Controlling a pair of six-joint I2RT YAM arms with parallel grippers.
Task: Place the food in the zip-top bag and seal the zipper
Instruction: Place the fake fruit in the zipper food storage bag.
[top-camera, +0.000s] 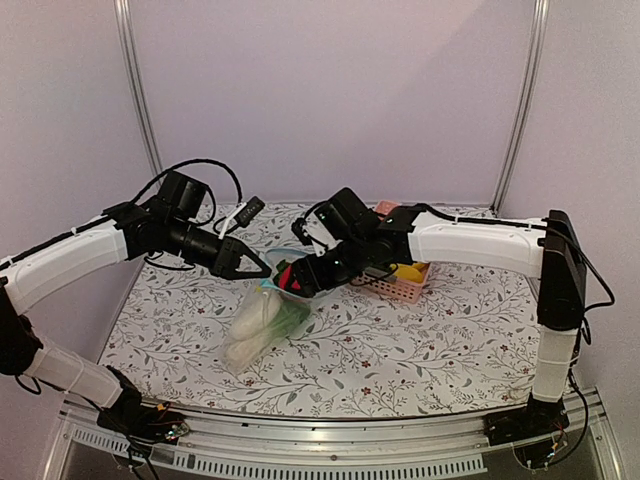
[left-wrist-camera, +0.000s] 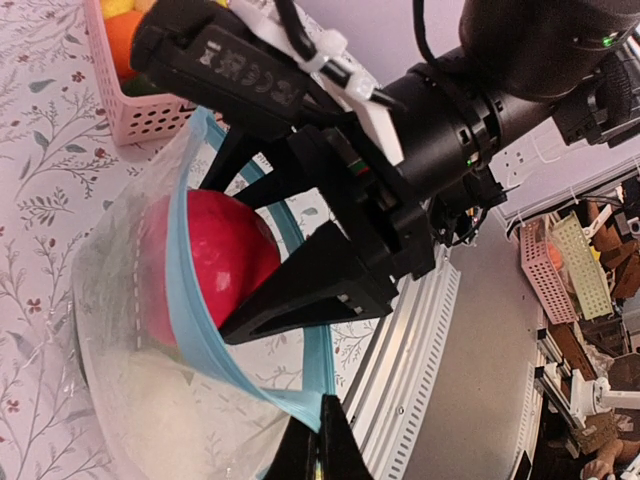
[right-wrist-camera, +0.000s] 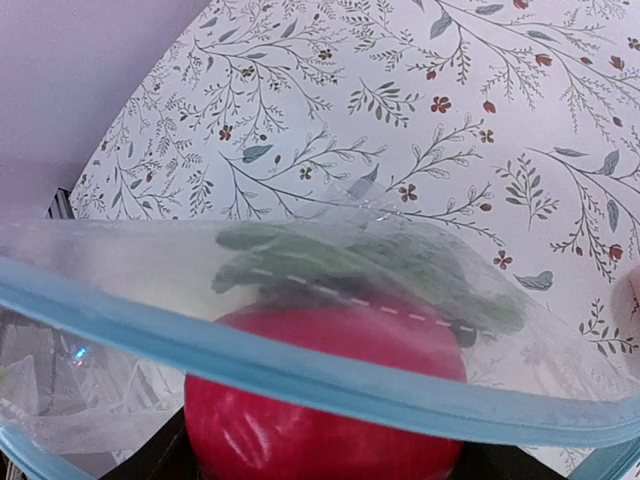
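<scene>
Your left end effector (top-camera: 262, 268) is pressed together on the zipper (left-wrist-camera: 195, 300), pinching the light-blue strip at one end of the mouth and holding that edge of the zip-top bag (left-wrist-camera: 110, 390) up off the table (top-camera: 400, 350). Your right end effector (top-camera: 291, 278) has its fingers spread wide around the red-pink round fruit (right-wrist-camera: 320, 415), gripping it from both sides. The fruit sits right in the bag's open mouth, with the blue strip curving across its front in both wrist views. The bok choy (top-camera: 250, 322) lies inside the bag, white stem toward the near end and green leaves just under the fruit. The rest of the bag rests on the table. The pink basket (top-camera: 405, 290) stands behind your right arm, with yellow and orange items in it.
</scene>
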